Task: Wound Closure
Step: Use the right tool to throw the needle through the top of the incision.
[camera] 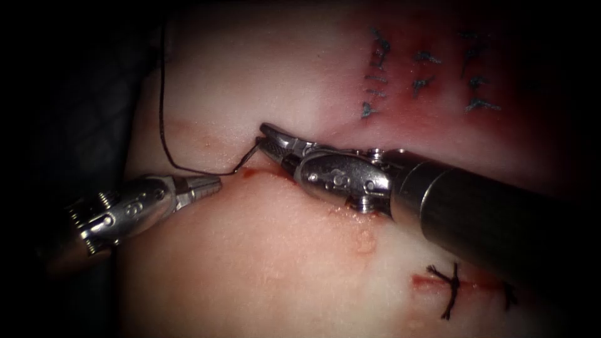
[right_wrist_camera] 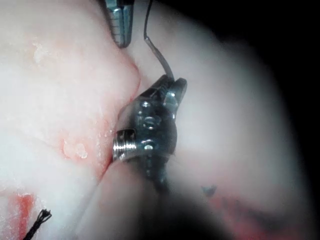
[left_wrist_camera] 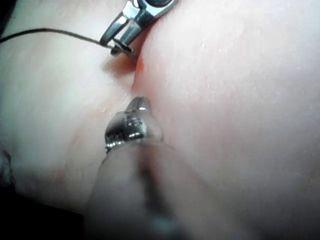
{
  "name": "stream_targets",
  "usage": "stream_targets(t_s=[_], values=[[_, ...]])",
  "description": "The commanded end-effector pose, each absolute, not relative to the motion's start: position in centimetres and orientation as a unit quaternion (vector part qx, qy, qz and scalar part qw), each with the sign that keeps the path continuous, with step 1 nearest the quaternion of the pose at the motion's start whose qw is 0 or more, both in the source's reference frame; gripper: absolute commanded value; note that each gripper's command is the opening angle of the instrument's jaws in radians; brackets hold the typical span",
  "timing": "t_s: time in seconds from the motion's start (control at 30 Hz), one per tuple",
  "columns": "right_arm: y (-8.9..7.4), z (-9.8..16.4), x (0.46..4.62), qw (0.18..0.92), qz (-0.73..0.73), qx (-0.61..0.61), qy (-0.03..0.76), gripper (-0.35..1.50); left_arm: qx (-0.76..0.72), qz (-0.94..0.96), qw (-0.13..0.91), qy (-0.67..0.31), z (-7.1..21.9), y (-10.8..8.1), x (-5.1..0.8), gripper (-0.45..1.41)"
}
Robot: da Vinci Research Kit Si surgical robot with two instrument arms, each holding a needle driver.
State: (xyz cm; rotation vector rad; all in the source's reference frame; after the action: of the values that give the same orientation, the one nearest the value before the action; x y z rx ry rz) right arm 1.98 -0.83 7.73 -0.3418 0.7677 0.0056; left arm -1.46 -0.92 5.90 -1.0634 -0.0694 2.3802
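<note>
My right tool (camera: pixel 264 138) reaches in over the cut (camera: pixel 250 174) in the tissue (camera: pixel 282 269), and its jaws are shut on the needle (camera: pixel 248 158). A short grey length of the needle slants from the jaws down to the cut's left end; the rest is hidden, so I cannot tell whether it is in the tissue. Black thread (camera: pixel 161 119) leaves that end, curves left and rises out of sight. The left tool (camera: pixel 216 184) lies just below the thread, left of the cut's end, shut and holding nothing. The left wrist view shows its tip (left_wrist_camera: pixel 137 102) and the right tool (left_wrist_camera: pixel 119 42).
A knotted black stitch (camera: pixel 451 289) closes the cut at the lower right, with another (camera: pixel 510 295) beside it. Blue-grey marks (camera: pixel 379 75) dot the reddened tissue at the upper right. Red fluid (camera: pixel 249 173) wets the cut's left end. Dark surroundings border the tissue's left edge.
</note>
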Motion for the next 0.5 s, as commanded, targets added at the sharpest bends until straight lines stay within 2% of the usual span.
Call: stream_targets(t_s=[0.03, 0.5], values=[[-0.83, 7.79, 2.01, 0.914, 0.003, -0.164, 0.371, -0.35, -0.394, 0.880, 0.263, -0.025, 5.96, -0.87, -1.51, -0.35], [-1.01, 7.99, 2.03, 0.921, 0.007, -0.141, 0.363, -0.35, -0.394, 0.880, 0.264, -0.025, 5.95, -0.87, -1.51, -0.35]])
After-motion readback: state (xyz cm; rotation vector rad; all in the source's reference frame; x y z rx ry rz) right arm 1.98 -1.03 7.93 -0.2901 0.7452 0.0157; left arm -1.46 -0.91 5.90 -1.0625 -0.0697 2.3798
